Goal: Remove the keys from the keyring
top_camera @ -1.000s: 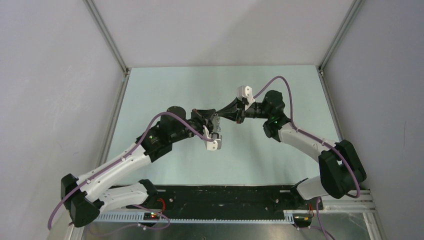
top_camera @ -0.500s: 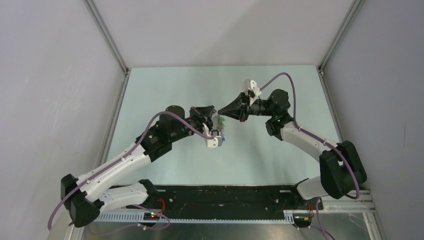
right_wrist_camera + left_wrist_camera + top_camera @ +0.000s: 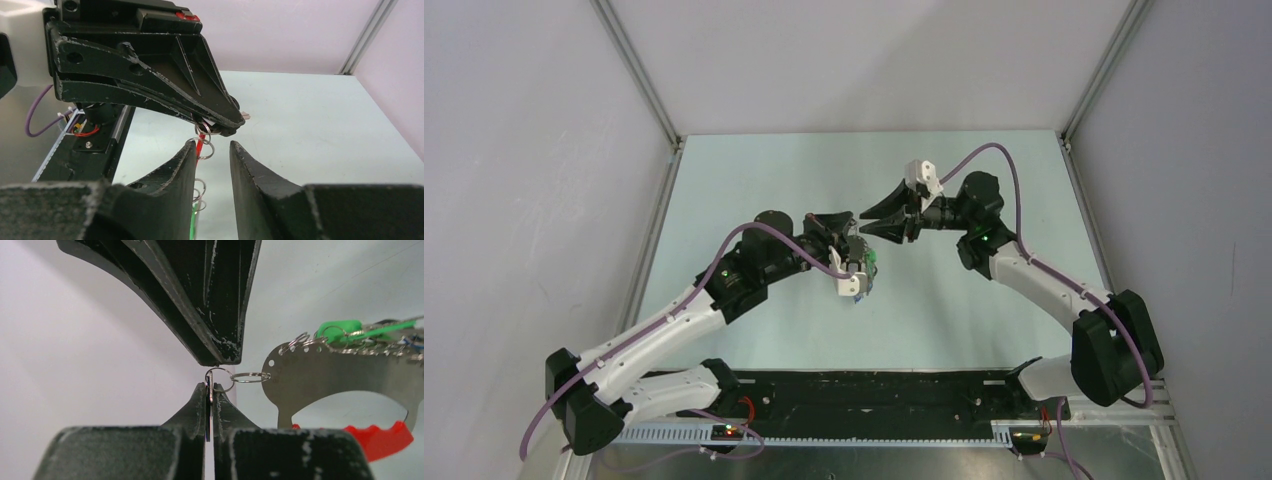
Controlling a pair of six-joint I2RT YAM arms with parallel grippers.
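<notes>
So the keys (image 3: 350, 330) are bunched at the right edge of the left wrist view, a green head on top and something blue behind it. They sit along the top edge of a flat metal plate (image 3: 325, 370) with a row of small holes. The red keyring (image 3: 380, 437) peeks out at the lower right, under the plate's cutout.

In that view the whole bunch runs sideways. Its long axis goes from the middle of the frame out to the right, with the keys pointing right. In the right wrist view the same chain of rings hangs straight down instead, with a thin red line and a bit of green lower in the frame.

The left gripper (image 3: 210, 400) is clamped tight on a thin flat key on a small silver ring (image 3: 227, 374), which links through a second ring (image 3: 248, 377) into the plate. The right gripper (image 3: 212, 145) has its fingers parted and nothing pinched. Its tips sit just beside the rings, right at the left one's tips.

From above, everything meets mid-frame, held up off the table (image 3: 984, 310).
</notes>
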